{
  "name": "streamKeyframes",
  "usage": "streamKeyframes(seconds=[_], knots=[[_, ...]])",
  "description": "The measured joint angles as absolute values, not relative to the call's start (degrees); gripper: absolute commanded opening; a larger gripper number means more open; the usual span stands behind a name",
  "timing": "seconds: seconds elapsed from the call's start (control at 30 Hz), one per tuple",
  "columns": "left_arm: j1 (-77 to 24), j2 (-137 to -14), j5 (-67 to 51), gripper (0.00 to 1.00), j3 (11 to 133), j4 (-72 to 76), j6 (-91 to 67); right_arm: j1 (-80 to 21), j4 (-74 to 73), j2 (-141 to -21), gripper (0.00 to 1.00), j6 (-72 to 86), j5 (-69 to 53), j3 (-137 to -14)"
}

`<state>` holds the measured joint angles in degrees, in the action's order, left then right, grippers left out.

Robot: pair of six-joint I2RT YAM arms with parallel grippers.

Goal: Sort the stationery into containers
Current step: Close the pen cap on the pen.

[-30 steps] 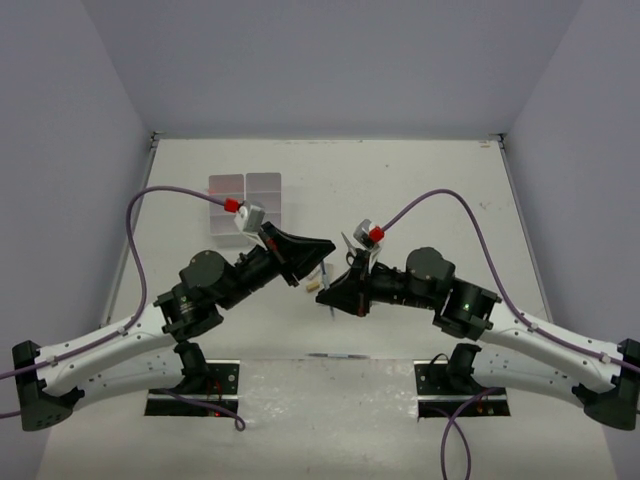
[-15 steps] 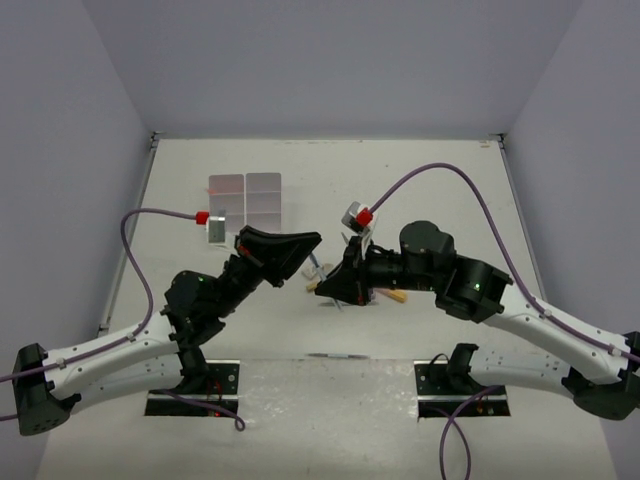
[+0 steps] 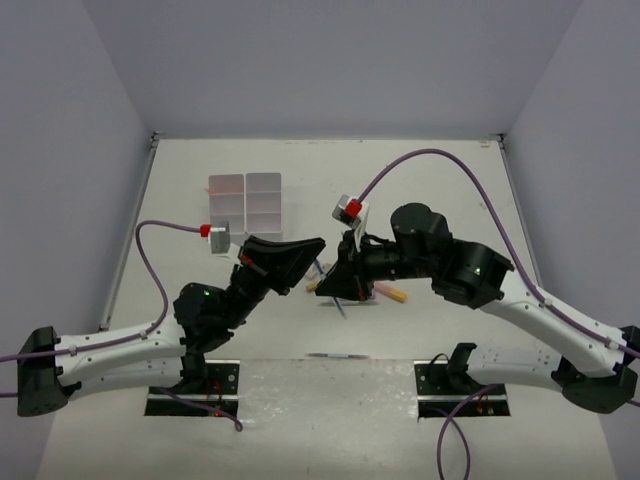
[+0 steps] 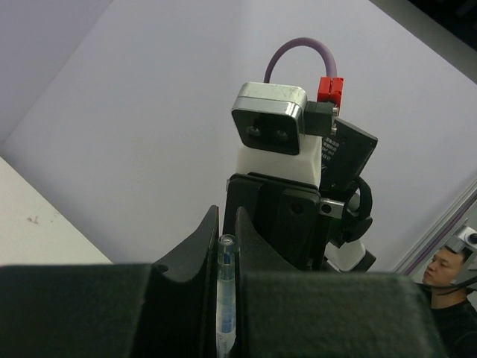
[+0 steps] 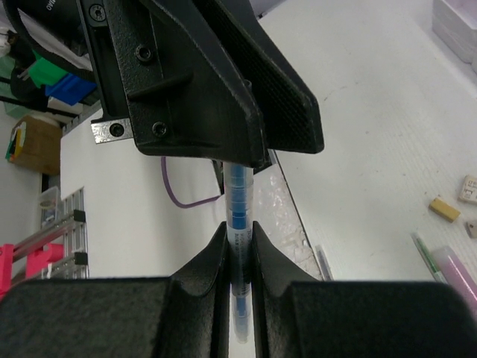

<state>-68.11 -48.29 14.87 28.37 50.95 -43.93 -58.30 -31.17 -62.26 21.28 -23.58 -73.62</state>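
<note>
We find both arms bent inward, wrists meeting nose to nose above the counter (image 3: 430, 190). The left fingers (image 4: 209, 239) are closed on one end of the blue pen (image 4: 226, 298). The right fingers (image 5: 218, 253) clamp the other end. The pen spans the two pairs, off the counter. The tray (image 3: 247, 198) lies beyond the left fingers.

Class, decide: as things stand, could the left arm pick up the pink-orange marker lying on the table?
Probably not yet. The left gripper is shut on the blue pen, which the right gripper also clamps. The pink-orange marker lies uncovered on the table, but that grip would need releasing first.
</note>
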Motion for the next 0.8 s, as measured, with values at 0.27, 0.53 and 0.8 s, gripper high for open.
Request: streamKeyframes(seconds=[0.27, 0.53, 0.8], knots=[[-69.9, -46.3, 19.2, 0.0, 30.7, 42.1, -41.6, -57.4, -28.2, -61.6, 0.0, 21.4, -24.6, -70.6], [-72.2, -44.4, 19.9, 0.33, 39.1, 17.8, -32.7, -56.9, -7.0, -54.9, 0.0, 21.1, -27.4, -51.7], [-73.2, -45.8, 17.0, 0.71, 42.5, 12.2, -30.2, -56.5, 1.6, -52.1, 0.0, 21.8, -25.3, -46.3]])
